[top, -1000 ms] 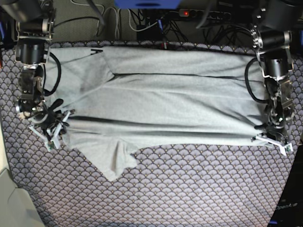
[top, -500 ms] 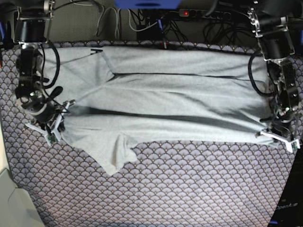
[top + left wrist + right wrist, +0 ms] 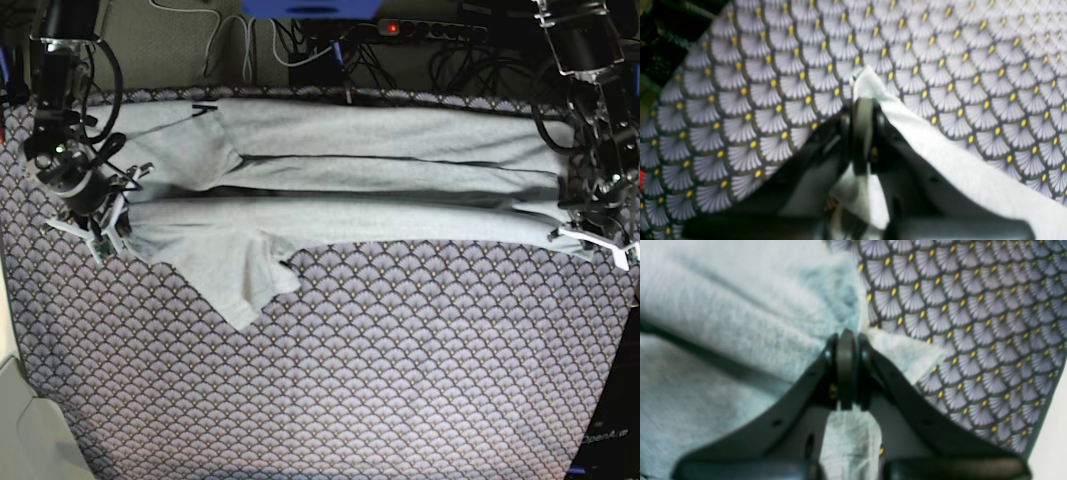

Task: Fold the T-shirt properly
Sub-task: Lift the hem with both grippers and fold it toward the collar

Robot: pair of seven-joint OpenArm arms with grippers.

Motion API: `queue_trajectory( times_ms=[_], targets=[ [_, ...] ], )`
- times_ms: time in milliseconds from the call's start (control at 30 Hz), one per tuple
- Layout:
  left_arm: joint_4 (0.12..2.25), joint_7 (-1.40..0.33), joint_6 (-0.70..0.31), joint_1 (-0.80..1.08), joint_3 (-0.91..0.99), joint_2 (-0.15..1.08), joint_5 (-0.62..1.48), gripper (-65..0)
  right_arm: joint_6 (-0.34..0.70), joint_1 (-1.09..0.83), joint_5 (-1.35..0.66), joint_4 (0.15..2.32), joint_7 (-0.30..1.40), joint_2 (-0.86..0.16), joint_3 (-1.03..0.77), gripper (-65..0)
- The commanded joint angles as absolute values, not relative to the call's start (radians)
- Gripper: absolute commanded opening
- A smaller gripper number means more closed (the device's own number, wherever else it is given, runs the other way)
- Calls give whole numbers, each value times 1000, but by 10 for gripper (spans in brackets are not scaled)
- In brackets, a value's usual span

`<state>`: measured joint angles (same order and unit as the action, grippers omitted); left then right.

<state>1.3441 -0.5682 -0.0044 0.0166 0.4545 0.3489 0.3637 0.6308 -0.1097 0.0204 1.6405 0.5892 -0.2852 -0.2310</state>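
Note:
The light grey T-shirt (image 3: 380, 200) lies as a long band across the far part of the table, with a sleeve (image 3: 240, 280) hanging toward the near side at the left. At the band's left end, my right gripper (image 3: 105, 235) is shut on the shirt's edge. The right wrist view shows its closed fingers (image 3: 846, 340) pinching grey fabric (image 3: 723, 323). My left gripper (image 3: 592, 243) is shut on the shirt's right end. In the left wrist view a corner of fabric (image 3: 957, 160) pokes out past the closed tips (image 3: 863, 106).
The scallop-patterned purple-grey cloth (image 3: 400, 370) covers the table under the shirt. A power strip with a red light (image 3: 400, 27) and cables run along the back edge. A pale surface (image 3: 25, 430) sits at the near left corner.
Both grippers have moved toward the far edge, carrying the shirt's near edge with them. The band of shirt is now narrower and the sleeve has dragged along.

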Motion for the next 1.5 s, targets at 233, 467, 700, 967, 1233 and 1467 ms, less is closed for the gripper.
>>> queue_trajectory(
  times_ms=[233,467,700,967,1233,1467],
  targets=[
    [1395,-533,-5,42,461,364,426,-645,698,-163,15,1773,615,-295,-309,-650],
    [1501,-533,-5,124,458,363,435,-645,698,-173,15,1784,704,-259,-387,-650],
    [1492,-533,-5,151,458,361,435,-645,698,-211,15,1784,696,-248,-404,-650],
    [1492,-533,-5,179,455,340,435,-645,698,-214,15,1782,704,-248,-404,-650],
    [1491,-535,-5,219,453,340,435,-642,698,-242,15,1782,704,-252,-400,-650],
    [1491,-535,-5,239,453,340,435,-641,698,-280,15,1781,704,-252,-398,-650]
  ],
)
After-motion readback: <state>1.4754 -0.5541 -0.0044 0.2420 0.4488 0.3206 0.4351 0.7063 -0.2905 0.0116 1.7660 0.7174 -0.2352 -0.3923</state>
